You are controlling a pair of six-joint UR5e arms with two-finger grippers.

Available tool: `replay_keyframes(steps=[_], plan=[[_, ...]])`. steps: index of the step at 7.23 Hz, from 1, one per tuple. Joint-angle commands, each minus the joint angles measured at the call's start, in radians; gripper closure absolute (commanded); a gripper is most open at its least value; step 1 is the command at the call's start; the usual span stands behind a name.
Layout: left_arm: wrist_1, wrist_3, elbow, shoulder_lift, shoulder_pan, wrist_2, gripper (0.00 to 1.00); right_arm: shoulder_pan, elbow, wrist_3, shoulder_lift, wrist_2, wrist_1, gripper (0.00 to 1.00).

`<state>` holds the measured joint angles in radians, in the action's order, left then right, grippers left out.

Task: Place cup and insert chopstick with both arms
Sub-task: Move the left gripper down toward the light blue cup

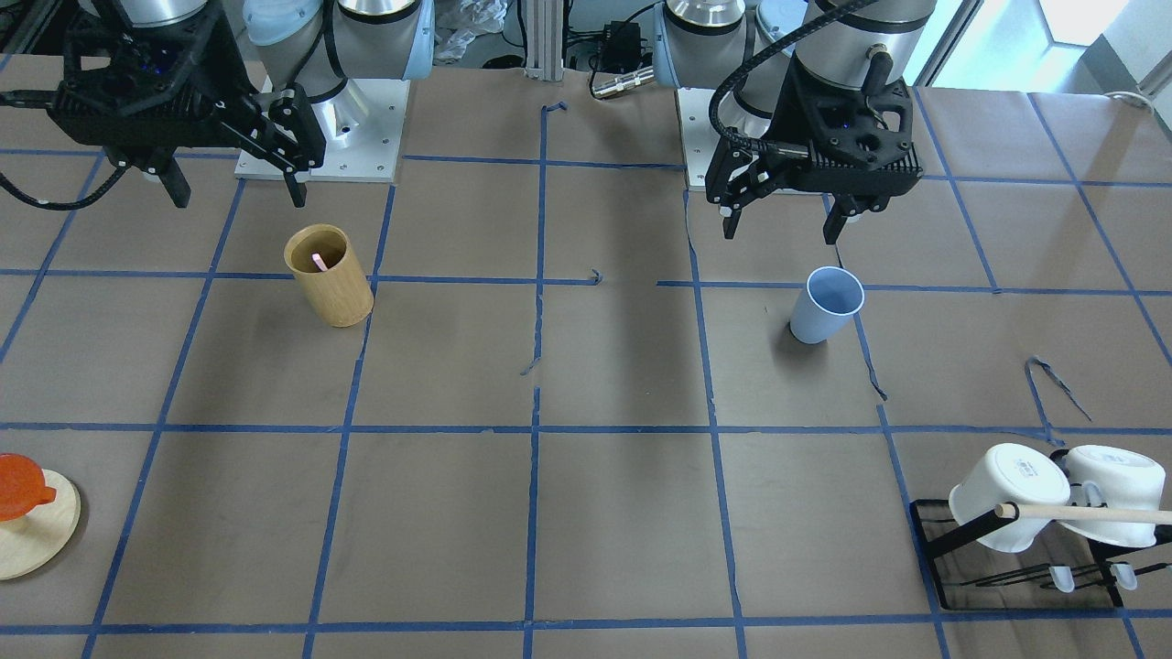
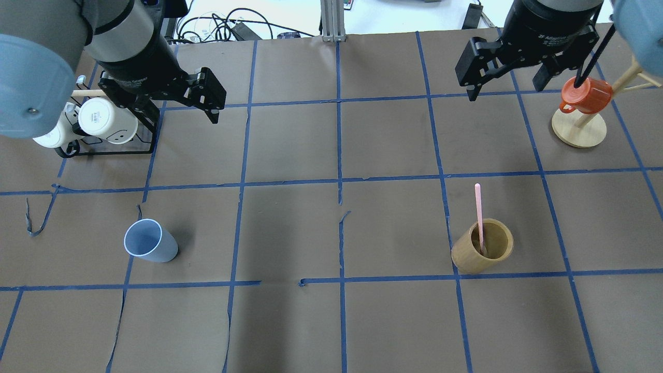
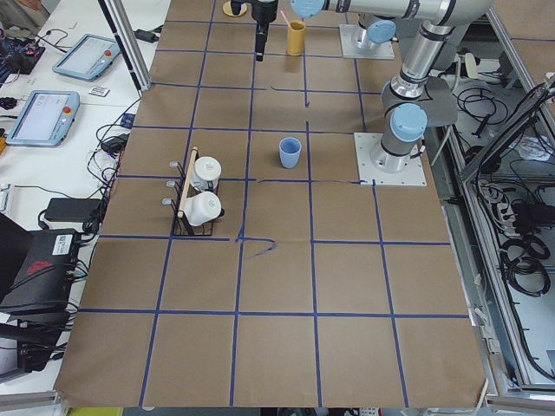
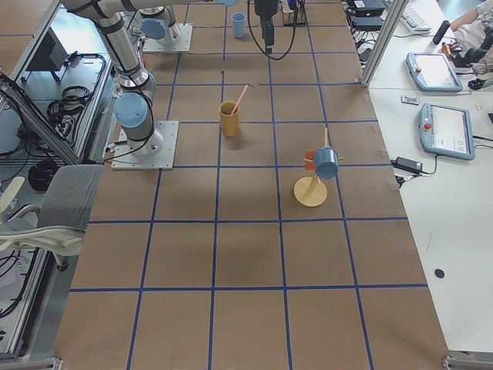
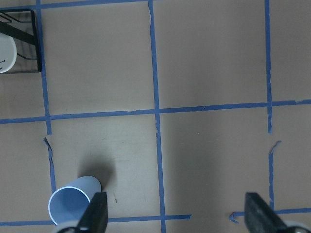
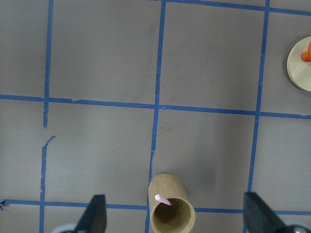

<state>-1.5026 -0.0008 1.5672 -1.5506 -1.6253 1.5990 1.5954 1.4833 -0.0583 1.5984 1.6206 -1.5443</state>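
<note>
Left gripper (image 1: 783,229) and right gripper (image 1: 238,197) both spread, empty. I judge cup (image 2: 150,247) light, squashy: pinch its wall. Chopstick (image 2: 479,212) thin, slippery: grab upper end.

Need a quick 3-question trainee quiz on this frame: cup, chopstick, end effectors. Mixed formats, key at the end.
1. True or false: the chopstick lies flat on the table.
2. How is the cup placed? A) lying on its side B) upright on the table, touched by neither arm C) gripped and lifted
3. Fill in: the left end effector and the right end effector are both ____ (open or shut).

Key:
1. False; it stands tilted inside the bamboo holder.
2. B
3. open, and neither holds anything
</note>
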Motion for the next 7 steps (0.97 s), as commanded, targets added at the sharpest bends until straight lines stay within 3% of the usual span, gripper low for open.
replay_keyframes(steps=[1,3,4,5,7], plan=[[-0.011,-0.004,0.023,-0.012,0.028,0.007,0.0,0.0,0.0,0.0,0.0,-0.005,0.0,0.0],[0.027,-0.03,0.242,-0.014,0.129,0.018,0.0,0.0,0.003,0.0,0.006,-0.002,0.003,0.0],[0.155,-0.013,0.361,-0.019,0.159,0.112,0.0,0.0,0.015,0.0,0.008,-0.002,0.003,0.0],[0.248,0.008,0.449,-0.019,0.168,0.139,0.0,0.0,0.025,0.001,0.009,-0.004,0.001,0.0],[0.262,0.008,0.523,-0.043,0.235,0.139,0.0,0.0,0.026,-0.006,0.011,-0.002,0.003,0.0]])
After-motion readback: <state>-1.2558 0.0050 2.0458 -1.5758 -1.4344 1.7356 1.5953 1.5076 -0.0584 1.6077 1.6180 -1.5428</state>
